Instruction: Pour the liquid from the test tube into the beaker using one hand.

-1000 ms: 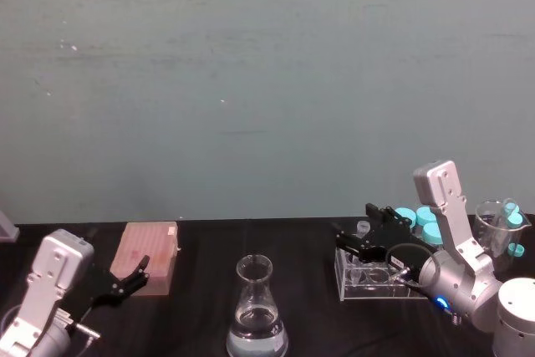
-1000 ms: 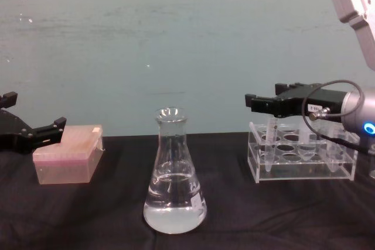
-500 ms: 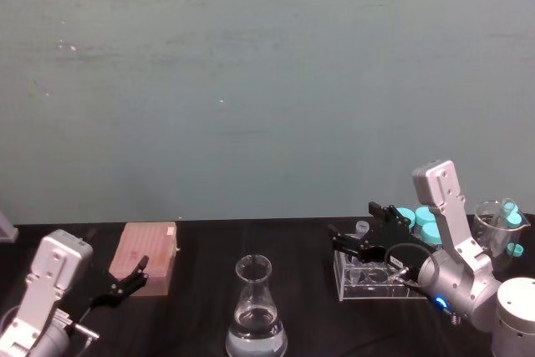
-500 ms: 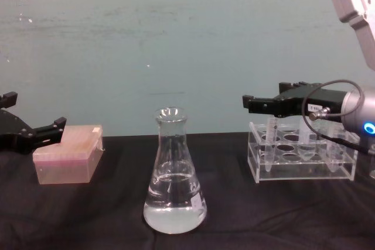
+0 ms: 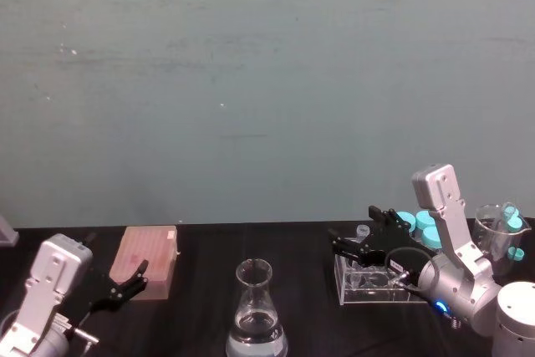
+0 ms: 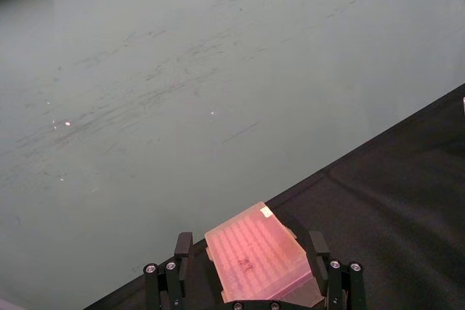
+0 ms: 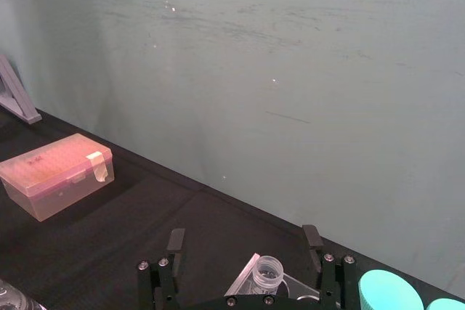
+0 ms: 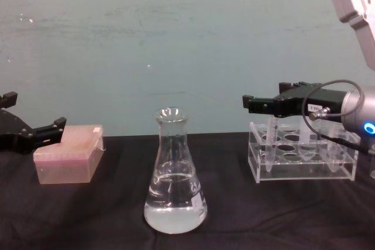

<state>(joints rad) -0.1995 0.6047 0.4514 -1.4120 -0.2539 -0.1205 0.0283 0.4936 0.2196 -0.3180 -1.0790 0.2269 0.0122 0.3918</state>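
The test tube (image 7: 267,269) stands upright in the front left hole of a clear rack (image 8: 302,171), its open rim between the spread fingers of my right gripper (image 7: 243,239). The hand (image 8: 252,102) is open and hovers level with the tube's top (image 8: 271,126) without closing on it. The liquid inside is too small to make out. The beaker (image 8: 174,180), a tall clear flask holding some clear liquid, stands at the table's middle (image 5: 255,307), well left of the rack. My left gripper (image 8: 35,136) rests open at the far left beside a pink box.
A pink tip box (image 8: 67,155) sits at the left, just in front of my left gripper's open fingers (image 6: 182,246). Blue-capped tubes (image 5: 418,219) stand behind the rack (image 5: 368,286), and a glass vessel (image 5: 500,227) stands at the far right.
My right gripper has edged a little to the left at the tube's top. The tube, the flask and my left gripper have stayed put.
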